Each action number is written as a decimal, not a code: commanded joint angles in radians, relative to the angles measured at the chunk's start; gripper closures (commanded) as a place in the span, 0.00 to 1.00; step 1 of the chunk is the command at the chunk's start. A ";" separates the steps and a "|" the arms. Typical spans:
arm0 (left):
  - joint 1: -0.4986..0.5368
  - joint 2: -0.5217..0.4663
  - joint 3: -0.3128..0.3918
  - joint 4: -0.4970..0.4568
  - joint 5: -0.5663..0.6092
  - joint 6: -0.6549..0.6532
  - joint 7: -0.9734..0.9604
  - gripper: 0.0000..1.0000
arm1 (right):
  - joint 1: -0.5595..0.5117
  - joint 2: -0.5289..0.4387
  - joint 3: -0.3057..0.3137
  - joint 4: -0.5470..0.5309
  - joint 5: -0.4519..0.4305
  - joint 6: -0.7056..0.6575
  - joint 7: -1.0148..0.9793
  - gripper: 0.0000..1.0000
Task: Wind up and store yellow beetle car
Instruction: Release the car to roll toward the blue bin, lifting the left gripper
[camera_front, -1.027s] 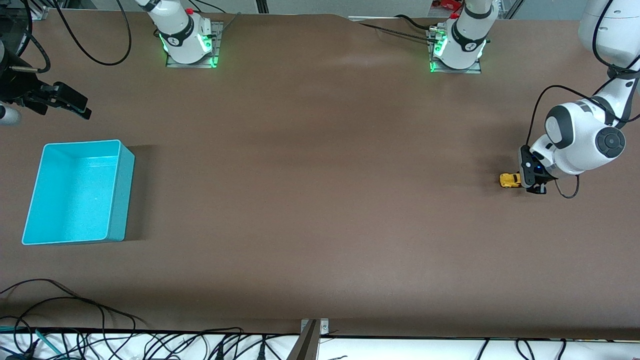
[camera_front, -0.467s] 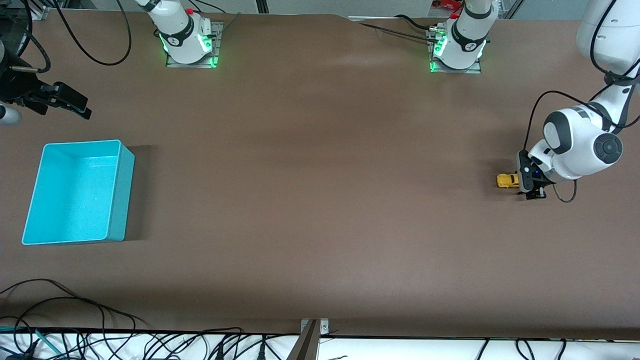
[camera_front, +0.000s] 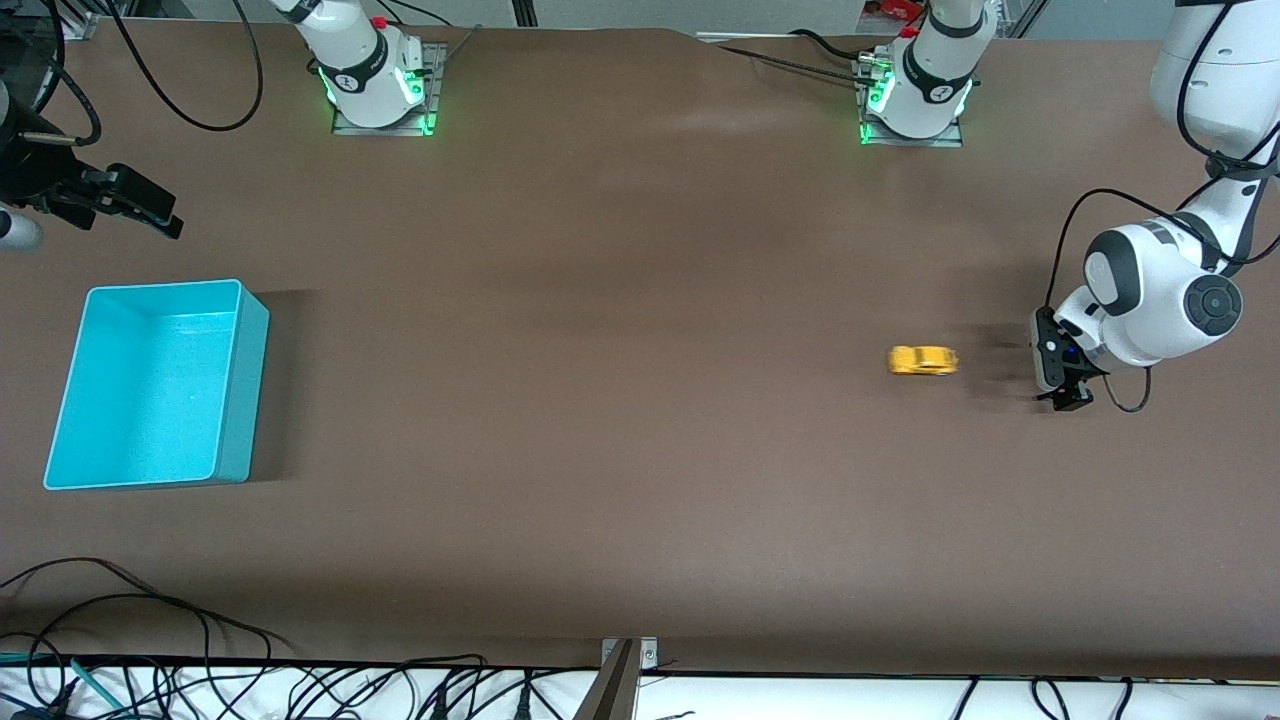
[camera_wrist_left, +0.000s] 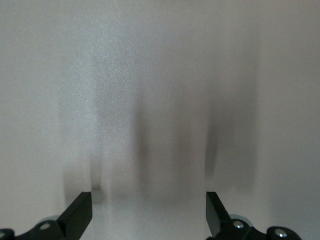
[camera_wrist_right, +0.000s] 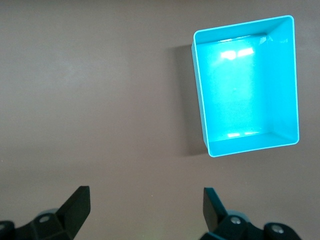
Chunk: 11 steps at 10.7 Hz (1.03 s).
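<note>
The brown tabletop (camera_front: 620, 430) carried only two things, and they lay well apart. The larger was a turquoise bin (camera_front: 155, 385) at the right arm's end, open-topped with nothing in it; the right wrist view showed its interior (camera_wrist_right: 245, 87) bare and glossy. The right gripper (camera_front: 135, 205) hung over bare tabletop beside the bin, on the side farther from the front camera, with its jaws spread wide and nothing between them; its two dark fingertips (camera_wrist_right: 77, 202) stood well apart at the edge of that arm's wrist view. The left gripper (camera_front: 1068, 392) sat low over the tabletop toward the left arm's end, jaws likewise spread and holding nothing, its fingertips (camera_wrist_left: 80, 212) framing only bare surface and soft shadows in the left wrist view. The smallest thing, the yellow beetle car (camera_front: 922, 360), stood on its wheels on the tabletop, free of any grip, near the left gripper on the side toward the bin, its outline slightly smeared.
</note>
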 joint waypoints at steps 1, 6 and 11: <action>-0.006 -0.001 0.004 0.014 -0.031 -0.021 0.017 0.00 | 0.000 0.006 0.001 0.016 0.016 -0.003 0.006 0.00; -0.008 -0.099 0.004 -0.005 -0.043 -0.021 0.013 0.00 | -0.002 0.006 0.001 0.016 0.016 -0.003 0.006 0.00; -0.077 -0.298 0.004 -0.019 -0.040 -0.090 0.019 0.00 | -0.002 0.006 0.000 0.016 0.016 -0.003 0.006 0.00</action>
